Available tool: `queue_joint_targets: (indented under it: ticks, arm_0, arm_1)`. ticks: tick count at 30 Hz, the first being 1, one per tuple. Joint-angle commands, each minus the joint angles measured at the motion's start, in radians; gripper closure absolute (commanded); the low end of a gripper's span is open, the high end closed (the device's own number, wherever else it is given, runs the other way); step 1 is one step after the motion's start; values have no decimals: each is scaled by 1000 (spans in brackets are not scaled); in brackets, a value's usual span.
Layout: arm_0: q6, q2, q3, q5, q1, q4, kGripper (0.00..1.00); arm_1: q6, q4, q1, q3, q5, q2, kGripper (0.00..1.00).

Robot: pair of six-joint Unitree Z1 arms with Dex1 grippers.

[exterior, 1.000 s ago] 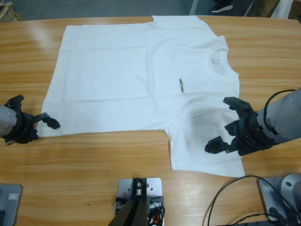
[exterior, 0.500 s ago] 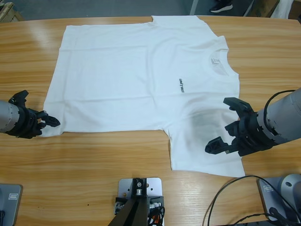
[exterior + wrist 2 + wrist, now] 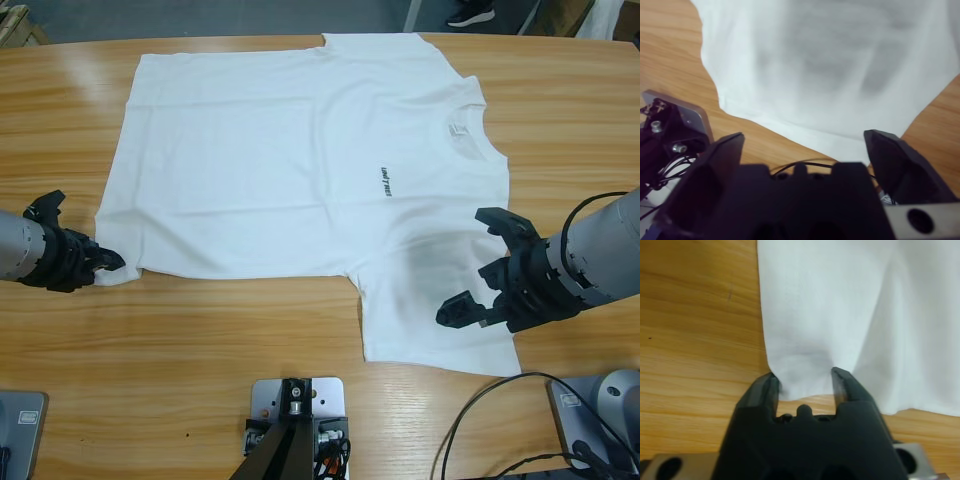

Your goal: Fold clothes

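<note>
1. A plain white short-sleeved cotton T-shirt, soft and mostly smooth, lies spread flat on the long wooden table with its streaky grain.
2. The left gripper, matte black, is closing on the shirt's hem corner, the cloth between its jaws.
3. The right gripper hovers spread wide over the near sleeve, grasping nothing.

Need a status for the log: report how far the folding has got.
Done: no fold; the T-shirt lies spread flat on the table. In hand: the left gripper is closing on its hem corner; the right gripper hangs open over the near sleeve. Left: every fold.
</note>
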Motion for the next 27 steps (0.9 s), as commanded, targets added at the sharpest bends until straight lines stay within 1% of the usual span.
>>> queue_joint_targets:
  ticks: [1, 4, 11, 14, 19, 25, 27]
  arm_0:
    - [44, -64, 41, -14, 5, -25, 1000]
    - [56, -82, 46, -15, 5, -29, 1000]
    - [105, -71, 61, -40, 5, -67, 1000]
    - [117, -88, 89, -46, 5, -110, 1000]
    - [127, -99, 91, -46, 5, -112, 1000]
    - [132, -130, 101, -59, 7, -112, 1000]
    - [140, -153, 110, -61, 14, -115, 1000]
  arm_1:
    - [9, -12, -7, 26, 10, 35, 374]
    - [7, -13, -7, 26, 19, 39, 405]
    - [6, -13, -7, 26, 20, 30, 400]
    - [6, -13, -7, 26, 20, 29, 396]
    - [7, -13, -7, 26, 17, 33, 381]
    - [115, -9, -7, 37, -96, 7, 378]
    - [124, -9, -7, 34, -107, 3, 377]
